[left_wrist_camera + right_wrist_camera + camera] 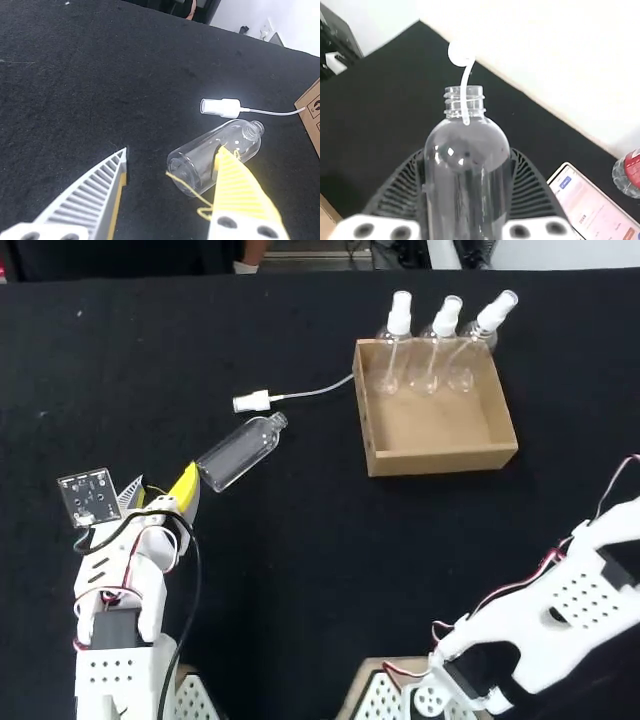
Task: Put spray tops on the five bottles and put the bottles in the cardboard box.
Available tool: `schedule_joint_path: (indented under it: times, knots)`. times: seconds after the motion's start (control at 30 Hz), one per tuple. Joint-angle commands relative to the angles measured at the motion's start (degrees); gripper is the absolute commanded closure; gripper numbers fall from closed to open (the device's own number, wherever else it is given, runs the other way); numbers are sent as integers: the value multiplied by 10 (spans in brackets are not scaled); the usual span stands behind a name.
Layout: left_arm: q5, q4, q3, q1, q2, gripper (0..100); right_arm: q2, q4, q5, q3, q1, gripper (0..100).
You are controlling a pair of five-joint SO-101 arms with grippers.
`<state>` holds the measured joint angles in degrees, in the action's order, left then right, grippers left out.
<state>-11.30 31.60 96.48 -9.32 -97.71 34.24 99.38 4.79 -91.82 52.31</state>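
Our left gripper [172, 152] gapes wide, a loose bottle [200, 159] lying just ahead; our right gripper [467, 170] clamps another bottle [465, 142].

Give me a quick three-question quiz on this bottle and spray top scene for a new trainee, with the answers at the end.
1. How many capped bottles lean in the cardboard box?
2. True or false: the lying bottle by the left gripper already carries a spray top.
3. The right gripper holds: A) a spray top alone, B) a clear bottle, C) nothing.

Key:
1. Three.
2. False. Its neck is bare, and the loose spray top lies on the table beside it.
3. B.
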Motion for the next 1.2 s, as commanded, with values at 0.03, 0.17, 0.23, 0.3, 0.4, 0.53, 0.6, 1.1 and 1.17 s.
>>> schedule_joint_path:
  times: [0.03,0.17,0.23,0.3,0.4,0.53,0.6,1.1,1.17]
  knots:
    - [4,4,13,-1,-1,730,-83,18,-5,-30,-11,988]
    - [4,4,13,-1,-1,730,-122,18,-5,-29,-11,988]
    - [4,4,13,-1,-1,730,-140,19,-5,-29,-11,988]
    - [4,4,13,-1,-1,730,-157,19,-6,-29,-11,988]
    - [4,4,13,-1,-1,730,-182,19,-6,-18,-12,988]
    - [4,4,13,-1,-1,730,-233,19,-5,79,-38,988]
    - [4,4,13,-1,-1,730,-270,18,-7,140,-53,988]
    - [4,4,13,-4,-1,730,-538,15,-51,396,-217,988]
    - [4,4,13,-4,-1,730,-575,14,-50,438,-244,988]
